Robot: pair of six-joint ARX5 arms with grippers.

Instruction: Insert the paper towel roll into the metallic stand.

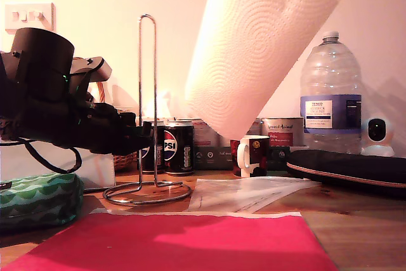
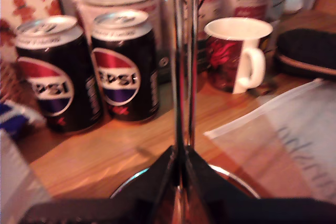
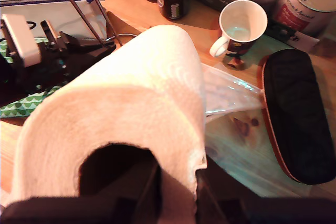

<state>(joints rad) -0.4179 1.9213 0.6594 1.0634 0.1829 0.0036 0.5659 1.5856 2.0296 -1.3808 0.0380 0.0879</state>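
The paper towel roll (image 1: 260,42) hangs tilted in the air, its lower end pointing down towards the exterior view's middle, to the right of the stand's top. My second gripper (image 3: 176,192) is shut on the roll (image 3: 131,103), one finger inside the core and one outside its wall; this gripper is out of frame in the exterior view. The metallic stand (image 1: 147,93) stands upright on its ring base (image 1: 147,193). My first gripper (image 1: 151,132), reaching in from the exterior view's left, is shut on the stand's upright wires (image 2: 181,51), low down; its fingers (image 2: 163,177) meet around them.
Behind the stand are two Pepsi cans (image 1: 179,149), tins and a mug (image 1: 252,155). A big water bottle (image 1: 330,93), a small white camera (image 1: 378,132) and a black case (image 1: 349,166) are at the exterior view's right. A clear plastic bag, a red mat (image 1: 171,242) and a green pouch (image 1: 38,198) lie in front.
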